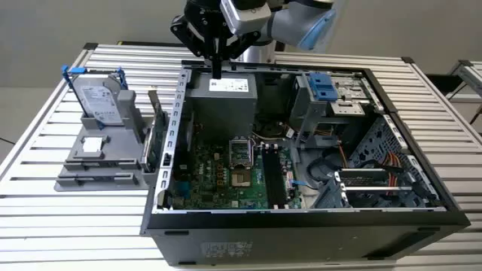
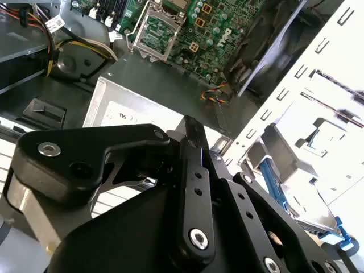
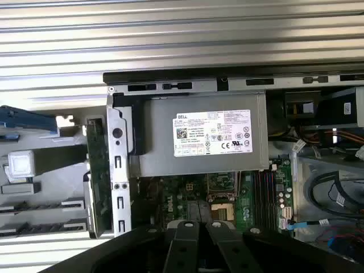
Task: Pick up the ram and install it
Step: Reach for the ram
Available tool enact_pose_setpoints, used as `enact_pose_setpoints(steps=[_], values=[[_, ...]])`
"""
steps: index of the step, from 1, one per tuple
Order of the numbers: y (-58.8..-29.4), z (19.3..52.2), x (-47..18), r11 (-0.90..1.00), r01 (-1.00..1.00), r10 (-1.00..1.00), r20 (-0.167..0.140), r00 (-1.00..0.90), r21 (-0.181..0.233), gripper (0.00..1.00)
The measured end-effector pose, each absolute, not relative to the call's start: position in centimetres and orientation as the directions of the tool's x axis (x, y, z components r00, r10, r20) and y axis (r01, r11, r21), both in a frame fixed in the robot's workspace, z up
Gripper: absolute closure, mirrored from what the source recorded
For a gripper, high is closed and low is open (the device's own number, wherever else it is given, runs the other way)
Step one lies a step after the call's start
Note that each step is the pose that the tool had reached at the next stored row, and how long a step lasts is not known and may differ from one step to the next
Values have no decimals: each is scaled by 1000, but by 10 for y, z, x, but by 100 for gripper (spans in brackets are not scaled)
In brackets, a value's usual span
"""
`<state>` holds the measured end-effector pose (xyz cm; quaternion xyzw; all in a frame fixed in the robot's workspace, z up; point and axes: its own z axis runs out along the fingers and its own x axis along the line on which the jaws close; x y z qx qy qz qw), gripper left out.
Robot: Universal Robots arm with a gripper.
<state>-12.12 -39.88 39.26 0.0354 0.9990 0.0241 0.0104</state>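
One slatted metal surface [image 1: 45, 226] carries one open computer case [image 1: 301, 237], with a plain grey wall [image 1: 421, 28] behind the case. At the case's side, on the exterior view's left, one grey holder [image 1: 98, 180] keeps one hard drive [image 1: 101, 99] and one expansion card, which stands on edge just beside the case wall. One claw [image 1: 217, 70], pinched narrow with nothing seen in it, hangs above the case's power supply [image 1: 226, 107]

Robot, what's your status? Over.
Gripper shut, empty, over power supply. Ram not held; a green board stands in the rack beside the case, but it's an expansion card. Case wall between them.
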Motion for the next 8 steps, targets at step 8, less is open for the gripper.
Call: enact_pose_setpoints(steps=[8], values=[[-399,393,-122,996,70,71,-19,-997,49,100]])
